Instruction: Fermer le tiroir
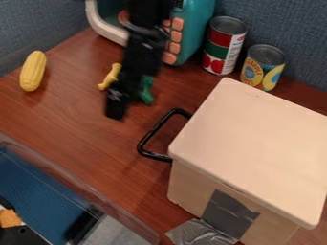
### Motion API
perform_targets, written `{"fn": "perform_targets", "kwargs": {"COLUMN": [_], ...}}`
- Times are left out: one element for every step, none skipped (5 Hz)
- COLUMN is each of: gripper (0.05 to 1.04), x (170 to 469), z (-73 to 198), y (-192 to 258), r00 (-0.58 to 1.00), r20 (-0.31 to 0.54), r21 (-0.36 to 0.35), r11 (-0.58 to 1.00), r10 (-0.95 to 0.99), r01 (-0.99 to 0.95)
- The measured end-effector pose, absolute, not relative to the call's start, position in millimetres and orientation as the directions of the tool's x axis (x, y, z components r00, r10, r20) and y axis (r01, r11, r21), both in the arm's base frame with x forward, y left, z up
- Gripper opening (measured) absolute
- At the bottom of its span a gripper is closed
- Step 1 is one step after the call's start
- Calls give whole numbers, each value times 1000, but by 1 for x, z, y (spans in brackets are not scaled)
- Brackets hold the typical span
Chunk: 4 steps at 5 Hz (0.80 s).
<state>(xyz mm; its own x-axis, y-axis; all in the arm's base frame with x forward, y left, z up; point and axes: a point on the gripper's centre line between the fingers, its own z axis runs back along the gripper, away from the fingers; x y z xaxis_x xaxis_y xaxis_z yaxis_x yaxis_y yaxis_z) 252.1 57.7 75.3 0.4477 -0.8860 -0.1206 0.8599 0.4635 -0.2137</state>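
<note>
**Beside the black handle [153, 130], up and to its left in the view, hangs the end effector [116, 112]**

Whether it is wide or narrow, I cannot tell. Just behind it on the bench [83, 129] are a green toy [147, 90] and a yellow figure [111, 76]. The handle lies to its lower right, apart from it, long bar slanting from upper right to lower left, on the near-left side of the pale box [256, 143]. The drawer presumably sits behind that handle; how far out it stands is unclear. Closing it likely calls for a push across the bar, rightward into the box.
</note>
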Motion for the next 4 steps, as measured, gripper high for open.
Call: {"fn": "perform_targets", "kwargs": {"gripper": [999,998,998,998], "x": [230,198,178,168], "z": [101,110,111,121], "y": [105,151,176,158], "r00": [670,838,930,969], "r20": [-118,45,199,239], "r21": [-44,-9,-86,-165], "r11": [678,838,940,981], "r10": [-733,-544,-310,-56], "r01": [734,545,331,98]}}
